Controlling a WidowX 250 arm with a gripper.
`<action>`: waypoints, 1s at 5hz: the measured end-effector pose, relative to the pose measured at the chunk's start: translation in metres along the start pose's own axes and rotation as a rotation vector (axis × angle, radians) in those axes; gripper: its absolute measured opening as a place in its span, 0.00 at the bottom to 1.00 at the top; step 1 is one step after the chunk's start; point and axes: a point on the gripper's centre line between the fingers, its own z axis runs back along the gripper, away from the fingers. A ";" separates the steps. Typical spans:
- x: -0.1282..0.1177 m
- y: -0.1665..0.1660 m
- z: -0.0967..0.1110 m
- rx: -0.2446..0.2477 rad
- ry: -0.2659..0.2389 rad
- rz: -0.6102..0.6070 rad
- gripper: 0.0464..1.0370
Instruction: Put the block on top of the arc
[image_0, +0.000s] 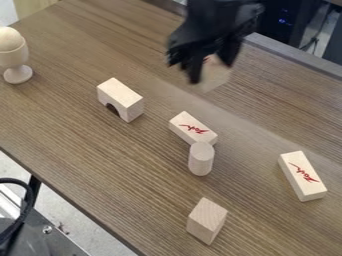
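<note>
At the top centre of the camera view, the black gripper (212, 62) hangs above the table, blurred. Between its fingers is a pale wooden block (216, 76) with a red mark, blurred as well, and the gripper looks shut on it. The wooden arc (121, 98) stands on the table left of centre, its curved opening facing down and its flat top bare. The gripper and block are up and to the right of the arc, apart from it.
On the brown table (73, 135), a marked block (193, 128) lies behind an upright cylinder (201, 159). Another marked block (302, 176) lies at the right, and a plain block (207, 220) near the front. An egg in a wooden cup (13, 55) stands far left.
</note>
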 end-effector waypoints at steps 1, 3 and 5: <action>0.009 0.019 -0.015 0.065 0.010 0.089 0.52; 0.033 0.059 -0.040 0.145 0.036 0.208 0.52; 0.058 0.063 -0.048 0.138 0.042 0.242 0.52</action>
